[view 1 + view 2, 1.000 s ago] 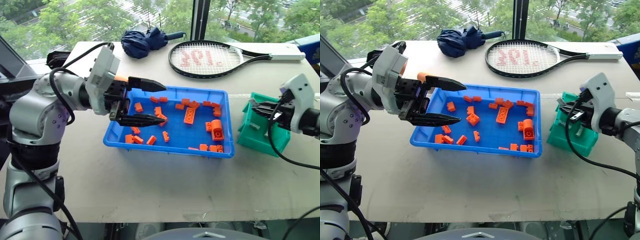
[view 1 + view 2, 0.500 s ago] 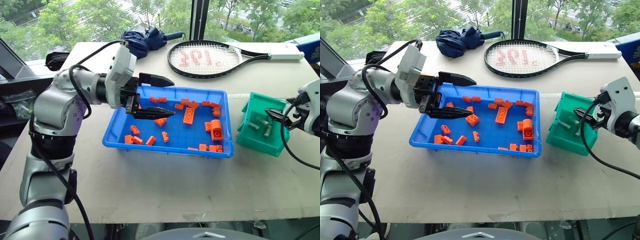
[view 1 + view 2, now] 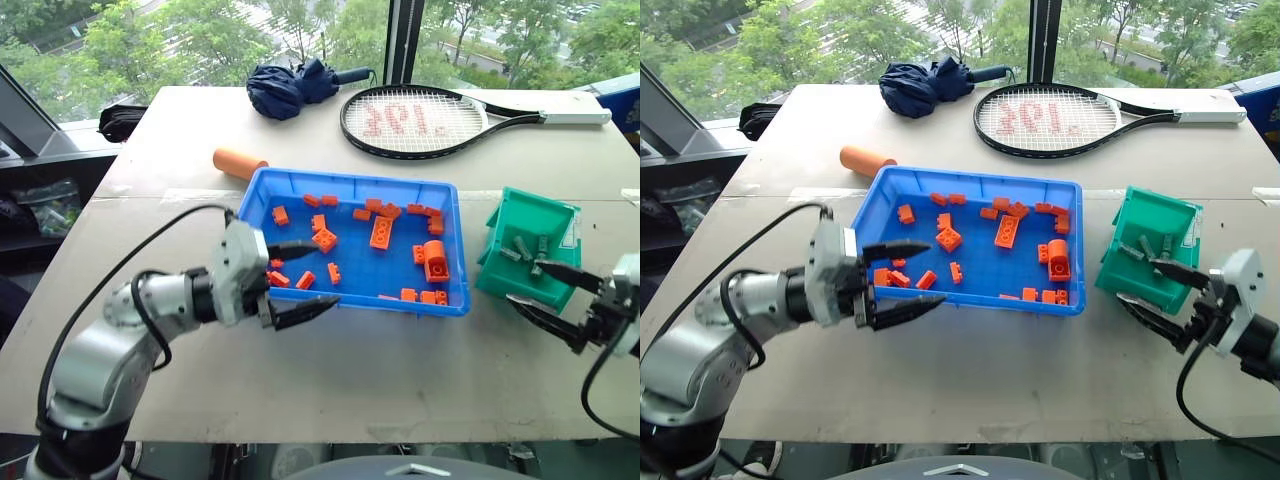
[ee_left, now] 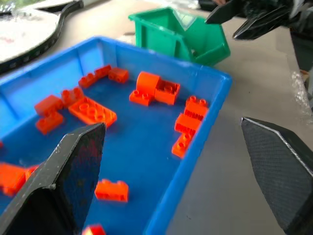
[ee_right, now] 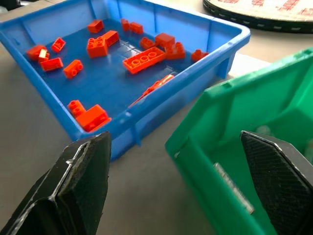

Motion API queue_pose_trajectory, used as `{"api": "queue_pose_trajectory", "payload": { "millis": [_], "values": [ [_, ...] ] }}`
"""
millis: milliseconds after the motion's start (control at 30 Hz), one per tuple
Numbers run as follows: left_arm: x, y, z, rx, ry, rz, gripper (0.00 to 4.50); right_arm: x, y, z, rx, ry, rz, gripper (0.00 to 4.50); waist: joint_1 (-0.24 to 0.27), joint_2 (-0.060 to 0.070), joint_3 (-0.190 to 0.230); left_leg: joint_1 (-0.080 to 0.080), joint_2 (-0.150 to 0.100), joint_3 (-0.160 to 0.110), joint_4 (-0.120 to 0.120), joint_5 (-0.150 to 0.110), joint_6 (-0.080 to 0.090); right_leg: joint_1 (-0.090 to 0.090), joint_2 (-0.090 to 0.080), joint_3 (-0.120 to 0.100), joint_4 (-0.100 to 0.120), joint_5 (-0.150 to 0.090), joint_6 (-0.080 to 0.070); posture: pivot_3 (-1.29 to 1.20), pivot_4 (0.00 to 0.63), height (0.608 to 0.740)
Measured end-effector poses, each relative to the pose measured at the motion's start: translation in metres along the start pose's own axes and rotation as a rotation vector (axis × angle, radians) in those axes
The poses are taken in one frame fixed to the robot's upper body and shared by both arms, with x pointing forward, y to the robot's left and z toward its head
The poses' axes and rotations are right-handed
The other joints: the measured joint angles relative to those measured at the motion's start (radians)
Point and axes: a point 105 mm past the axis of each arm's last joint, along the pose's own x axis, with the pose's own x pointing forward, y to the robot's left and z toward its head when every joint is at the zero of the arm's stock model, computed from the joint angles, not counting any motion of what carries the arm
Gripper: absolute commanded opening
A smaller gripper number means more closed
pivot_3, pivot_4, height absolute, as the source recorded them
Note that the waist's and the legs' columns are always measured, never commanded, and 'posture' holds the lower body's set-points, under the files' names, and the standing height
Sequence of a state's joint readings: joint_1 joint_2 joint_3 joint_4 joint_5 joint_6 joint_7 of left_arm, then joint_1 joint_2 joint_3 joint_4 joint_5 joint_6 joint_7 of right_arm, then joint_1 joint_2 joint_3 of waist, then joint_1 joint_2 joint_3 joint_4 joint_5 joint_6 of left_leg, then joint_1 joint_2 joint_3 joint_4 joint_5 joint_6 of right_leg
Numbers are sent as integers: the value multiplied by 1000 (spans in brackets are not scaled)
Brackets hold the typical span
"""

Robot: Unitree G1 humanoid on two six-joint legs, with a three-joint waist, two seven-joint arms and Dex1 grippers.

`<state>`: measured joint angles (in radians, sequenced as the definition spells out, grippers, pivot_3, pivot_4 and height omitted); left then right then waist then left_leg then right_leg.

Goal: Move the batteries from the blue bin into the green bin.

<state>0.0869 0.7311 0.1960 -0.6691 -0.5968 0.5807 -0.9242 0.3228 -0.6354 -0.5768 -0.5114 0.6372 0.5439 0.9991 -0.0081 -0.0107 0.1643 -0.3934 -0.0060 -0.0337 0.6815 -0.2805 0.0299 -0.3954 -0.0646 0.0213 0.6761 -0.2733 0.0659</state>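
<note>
Centrally, blue bin [image 3: 452, 245]: wide shallow tray, long sides running with the table's [image 3: 330, 380] near edge, set back from it by a broad bare strip. Contents: scattered orange bricks [image 3: 381, 232], thickest along the far wall and the right end; no grey cylinder can be made out among them.

Green bin [image 3: 545, 215]: just beside the blue bin's right end, a narrow gap between, turned at a slant, close to the table's right edge. Contents: batteries [image 3: 528, 250], several grey cylinders lying on its floor.

Left gripper [image 3: 297, 279]: fingers spread wide, nothing between them; one finger over the blue bin's near-left corner, the other outside its near rim, above bare table.

Right gripper [image 3: 1164, 295]: fingers wide apart, empty; just off the green bin's near side, one finger reaching over its front wall, the other over bare table toward its near-left corner.

Orange cylinder [image 3: 240, 163]: lying off the blue bin's far-left corner, apart from it.

Far edge: folded umbrella [image 3: 293, 83] and racket [image 3: 420, 120], side by side, well apart from both bins.

Open room: the whole near strip between the grippers, and the left side of the table.
</note>
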Motion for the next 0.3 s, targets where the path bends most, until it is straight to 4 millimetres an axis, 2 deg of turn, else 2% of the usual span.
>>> {"api": "queue_pose_trajectory", "payload": {
  "millis": [100, 167, 300],
  "values": [
    [-16, -13, -30, -74, 28, 106, 4500, -14, 18, -21, 22, 46, 25, 4378, 2, 2, -1, 1, 0, 0, 0, 0, 0, 0, -1, 0, 0, 0, 0, 0, 150, 740],
    [-22, -22, -42, -106, 42, 131, 4500, -21, 26, -32, 10, 83, 46, 4378, 6, 2, -2, 1, 0, 0, 0, 0, 0, 2, -1, 0, -2, 0, -1, 0, 150, 740],
    [-27, -23, -53, -82, 33, 171, 4500, -27, 20, -45, -46, 93, 27, 4378, 12, 2, -2, 6, 0, 1, 0, 0, 0, 9, -2, 0, -8, -1, -5, 0, 150, 740]
  ]
}}
